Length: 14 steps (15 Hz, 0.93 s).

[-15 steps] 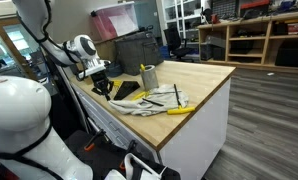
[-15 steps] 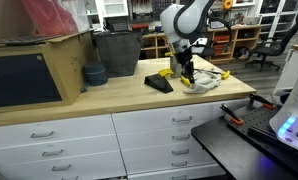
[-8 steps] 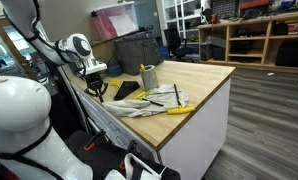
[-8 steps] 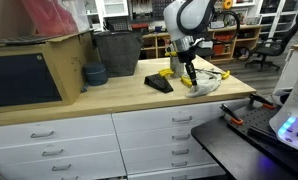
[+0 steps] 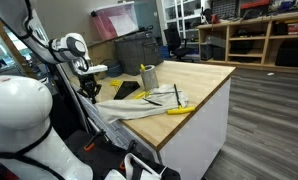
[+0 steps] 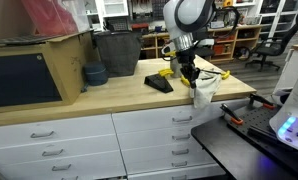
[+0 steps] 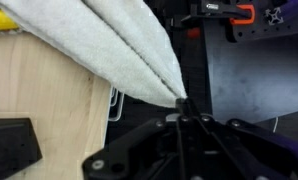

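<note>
Wrist view: the claw [image 7: 181,103] enters from 6 o'clock with its fingertips pressed together on one corner of a white cloth [image 7: 109,50]. From the pinch point the cloth fans out toward 11 o'clock. The wooden bench [image 7: 39,100] fills the 9 o'clock side, and a flat black object [image 7: 9,145] lies on it at 8 o'clock. The black table beyond the bench edge lies at 3 o'clock.

In an exterior view, the claw [image 6: 192,78] hangs at the bench edge [image 6: 109,95]. The cloth [image 6: 205,93] droops from it at 5 o'clock, partly over the edge. The black object [image 6: 159,84] sits at 9 o'clock of the claw, with a blue bowl [image 6: 94,74] farther out the same way.

In an exterior view, the claw [image 5: 89,88] is just off the bench [image 5: 204,80]. The cloth [image 5: 124,108] stretches from it toward 4 o'clock, and a yellow tool handle [image 5: 177,110] lies at the cloth's far end.
</note>
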Motion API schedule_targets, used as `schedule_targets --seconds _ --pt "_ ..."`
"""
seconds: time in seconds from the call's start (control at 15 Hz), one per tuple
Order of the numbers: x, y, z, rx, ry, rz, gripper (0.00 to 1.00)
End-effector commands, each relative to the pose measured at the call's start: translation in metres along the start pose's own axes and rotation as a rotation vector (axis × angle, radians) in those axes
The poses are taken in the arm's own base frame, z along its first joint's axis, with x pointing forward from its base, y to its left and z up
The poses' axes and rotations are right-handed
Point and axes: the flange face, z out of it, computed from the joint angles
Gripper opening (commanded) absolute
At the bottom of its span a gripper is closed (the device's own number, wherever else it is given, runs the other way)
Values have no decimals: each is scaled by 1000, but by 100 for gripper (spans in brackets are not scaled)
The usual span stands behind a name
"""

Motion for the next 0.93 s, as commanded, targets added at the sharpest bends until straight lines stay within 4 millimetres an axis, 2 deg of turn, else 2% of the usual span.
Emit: schedule_targets --seconds 0.0,0.07,0.13,0.27,0.4,0.6,0.8,0.87 --pt "2 -18 -2 29 -4 -125 0" --pt "-3 -21 1 33 -10 -136 0" --pt "-13 -25 7 29 -11 -132 26" --pt "-25 -23 9 25 -11 -107 32" --pt "-44 -15 5 10 11 -21 47" --pt "-90 22 -11 5 59 159 72" --pt "-155 78 -18 5 98 335 93" --pt "-171 93 -20 2 111 393 99"
